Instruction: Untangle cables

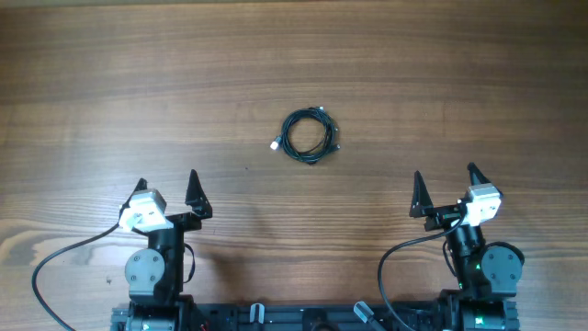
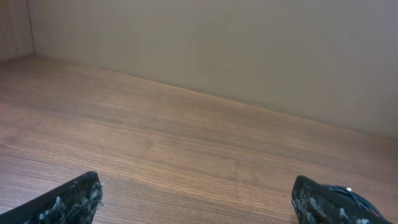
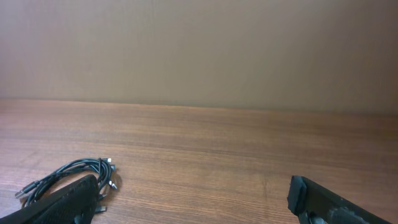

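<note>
On the near side of the round coil of thin black cables (image 1: 308, 135), well short of it, the two dark robot arms stand at the edge of the brown wood-grain bench (image 1: 138, 74), each with a thicker black lead (image 1: 55, 265) looping beside its base. A little closer to the coil, and off to its left, the left pincer (image 1: 166, 179) hangs with its two pointed black fingers spread as wide as they go and nothing between them. Its wrist view shows only bare wood in the gap. Off to the coil's right, at about the same remove, the right pincer (image 1: 445, 172) is likewise fully spread and holds nothing. In its wrist view the coil lies just past the tip of its left finger, apart from it. The coil itself rests flat on the bench, roughly midway between the two pincers and beyond both, wound in several loose loops, with a small white-tipped plug (image 1: 276, 143) sticking out at its left side and darker plug ends at its right. Beyond the coil the wood runs on to a plain beige wall (image 3: 199, 50).
</note>
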`<action>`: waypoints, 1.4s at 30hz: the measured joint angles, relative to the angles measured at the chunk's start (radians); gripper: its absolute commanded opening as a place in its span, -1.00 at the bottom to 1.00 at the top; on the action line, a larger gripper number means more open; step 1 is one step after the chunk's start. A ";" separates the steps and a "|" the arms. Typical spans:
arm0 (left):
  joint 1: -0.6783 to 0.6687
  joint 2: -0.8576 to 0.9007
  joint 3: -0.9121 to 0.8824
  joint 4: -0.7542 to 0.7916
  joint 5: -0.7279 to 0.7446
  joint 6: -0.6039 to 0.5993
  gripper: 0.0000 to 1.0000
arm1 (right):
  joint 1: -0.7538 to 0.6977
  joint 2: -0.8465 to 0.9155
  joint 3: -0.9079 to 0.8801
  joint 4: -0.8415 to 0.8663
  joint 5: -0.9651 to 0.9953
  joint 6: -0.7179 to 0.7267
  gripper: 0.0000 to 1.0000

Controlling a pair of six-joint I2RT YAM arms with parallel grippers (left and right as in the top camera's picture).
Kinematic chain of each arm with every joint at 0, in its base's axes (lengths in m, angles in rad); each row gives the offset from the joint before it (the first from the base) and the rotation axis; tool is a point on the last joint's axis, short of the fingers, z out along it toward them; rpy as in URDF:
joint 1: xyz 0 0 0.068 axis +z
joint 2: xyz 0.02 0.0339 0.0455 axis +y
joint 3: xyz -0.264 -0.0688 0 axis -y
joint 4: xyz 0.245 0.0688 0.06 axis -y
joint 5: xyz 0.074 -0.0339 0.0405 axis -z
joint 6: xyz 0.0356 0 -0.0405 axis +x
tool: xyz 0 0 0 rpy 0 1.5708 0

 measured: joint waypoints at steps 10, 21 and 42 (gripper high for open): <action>0.000 0.000 0.000 0.011 0.034 -0.027 1.00 | 0.000 0.000 0.000 0.000 0.000 0.000 0.99; 0.000 0.000 0.000 0.035 0.050 -0.036 1.00 | 0.000 0.000 0.000 0.000 0.000 0.000 0.99; 0.000 0.000 0.037 -0.021 0.162 -0.051 1.00 | 0.000 0.000 0.000 0.000 0.000 0.000 0.99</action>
